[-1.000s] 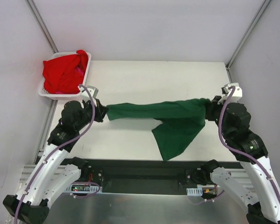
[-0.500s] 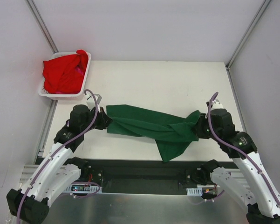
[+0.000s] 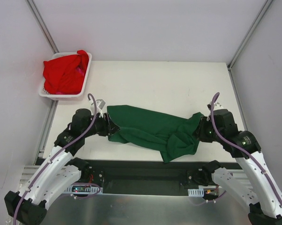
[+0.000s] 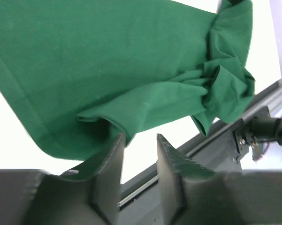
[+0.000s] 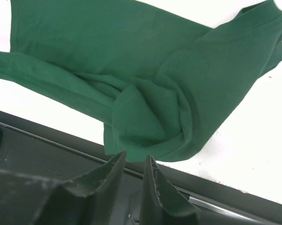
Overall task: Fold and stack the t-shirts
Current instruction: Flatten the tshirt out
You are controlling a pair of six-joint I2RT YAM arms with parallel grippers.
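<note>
The dark green t-shirt (image 3: 150,129) lies slack and crumpled across the near part of the white table, its right end bunched and one flap reaching the front edge. My left gripper (image 3: 111,129) is at its left end. In the left wrist view the gripper (image 4: 140,137) has its jaws apart, with a fold of the shirt (image 4: 108,61) touching one fingertip. My right gripper (image 3: 200,132) is at the bunched right end. In the right wrist view the gripper (image 5: 136,154) has a narrow gap, with the shirt (image 5: 131,70) just past the tips. Red t-shirts (image 3: 63,72) are heaped at the far left.
The red shirts fill a white slotted basket (image 3: 61,96) that overhangs the table's far left corner. A black rail (image 3: 145,166) runs along the table's front edge, just below the shirt's hanging flap. Grey walls with metal posts close in the sides and back.
Both grippers came down and inward towards the front edge. The green shirt, stretched taut between them a second ago, has gone slack and now lies bunched on the table.
</note>
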